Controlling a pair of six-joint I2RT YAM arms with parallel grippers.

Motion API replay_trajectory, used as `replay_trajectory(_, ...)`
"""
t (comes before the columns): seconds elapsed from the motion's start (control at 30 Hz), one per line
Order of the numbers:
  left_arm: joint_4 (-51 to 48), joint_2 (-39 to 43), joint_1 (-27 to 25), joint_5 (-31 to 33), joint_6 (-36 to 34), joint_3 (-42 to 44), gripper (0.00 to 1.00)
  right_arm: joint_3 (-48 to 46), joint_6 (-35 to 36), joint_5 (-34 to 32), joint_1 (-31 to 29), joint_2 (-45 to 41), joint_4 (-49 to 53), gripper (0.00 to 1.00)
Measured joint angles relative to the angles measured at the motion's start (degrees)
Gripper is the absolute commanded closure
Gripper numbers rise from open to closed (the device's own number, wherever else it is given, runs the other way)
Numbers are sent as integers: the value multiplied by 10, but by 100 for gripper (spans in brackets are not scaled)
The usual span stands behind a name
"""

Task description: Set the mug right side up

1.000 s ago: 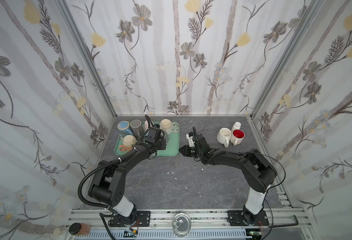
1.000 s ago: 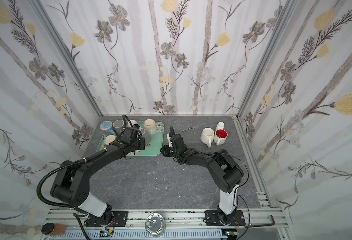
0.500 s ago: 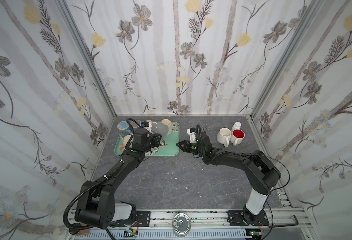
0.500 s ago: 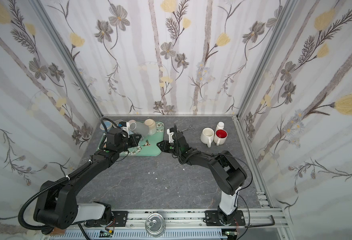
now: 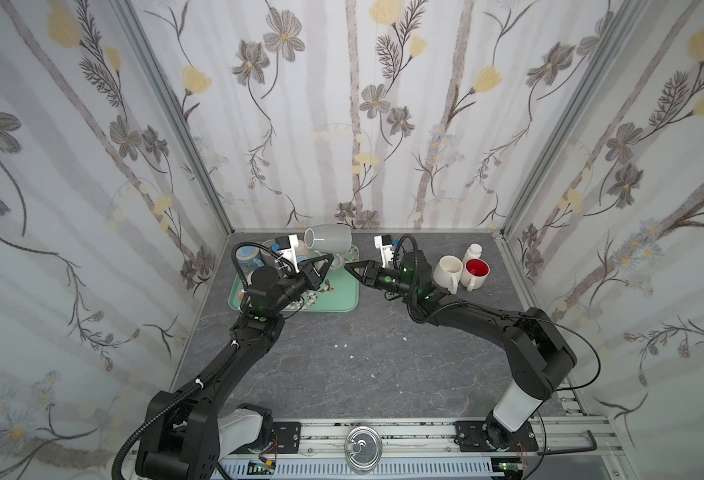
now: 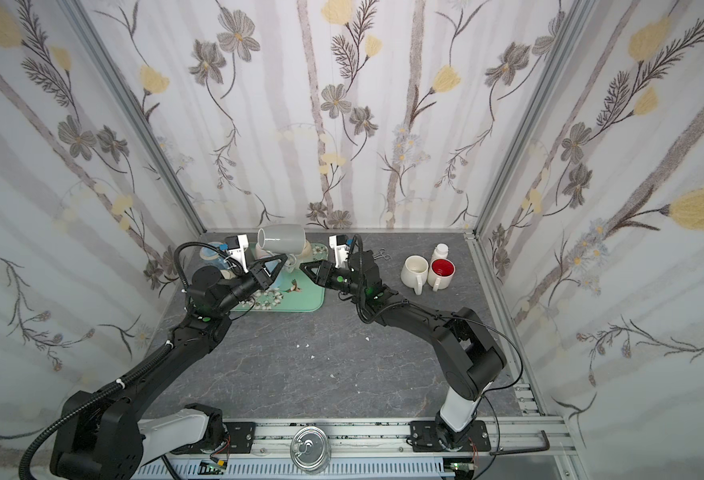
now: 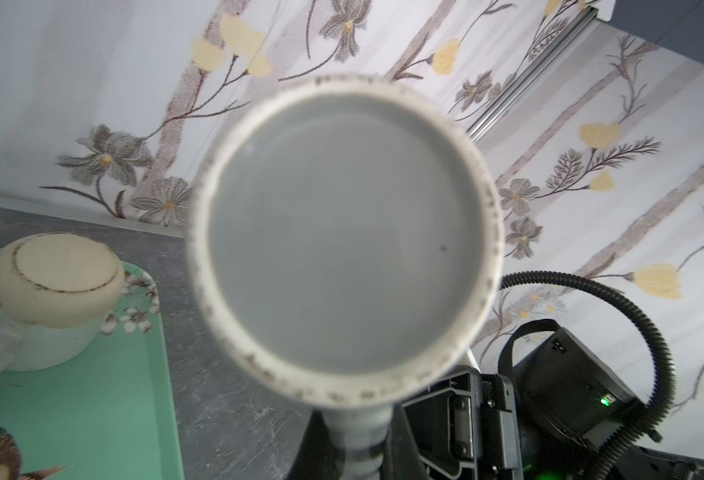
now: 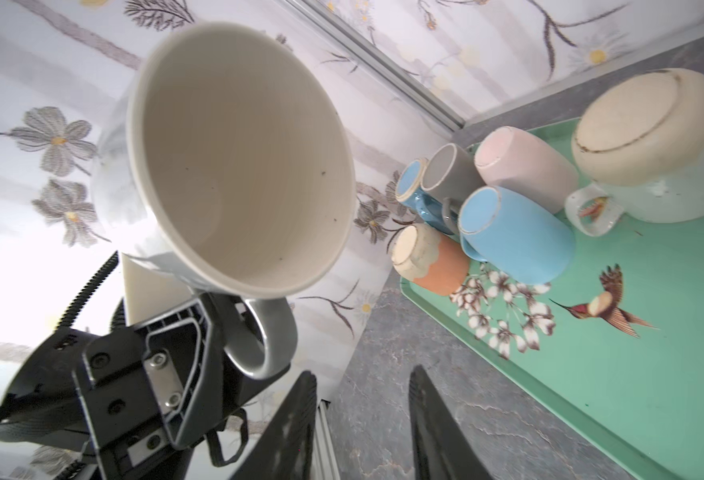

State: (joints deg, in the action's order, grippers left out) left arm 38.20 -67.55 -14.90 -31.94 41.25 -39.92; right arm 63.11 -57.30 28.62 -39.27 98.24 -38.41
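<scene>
The left gripper is clamped shut on the handle of the grey mug. It holds the mug clear above the far edge of the green tray, on its side with the empty mouth facing right, apparently mid-flip. The right gripper waits just right of it, jaws partly apart and empty, while the other mugs on the tray sit upside down.
</scene>
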Motion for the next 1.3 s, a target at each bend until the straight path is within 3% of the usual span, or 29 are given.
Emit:
replay_trajectory(0.4,120,0,0,-39,87,8,100,31,-52,38,0,0,-46,61)
replay_trajectory(0.87,71,22,4,0,94,17,100,-48,-52,31,0,-83,-68,60)
replay_trajectory(1.3,156,7,-2,-40,151,24,100,27,-80,58,-2,-21,-74,61)
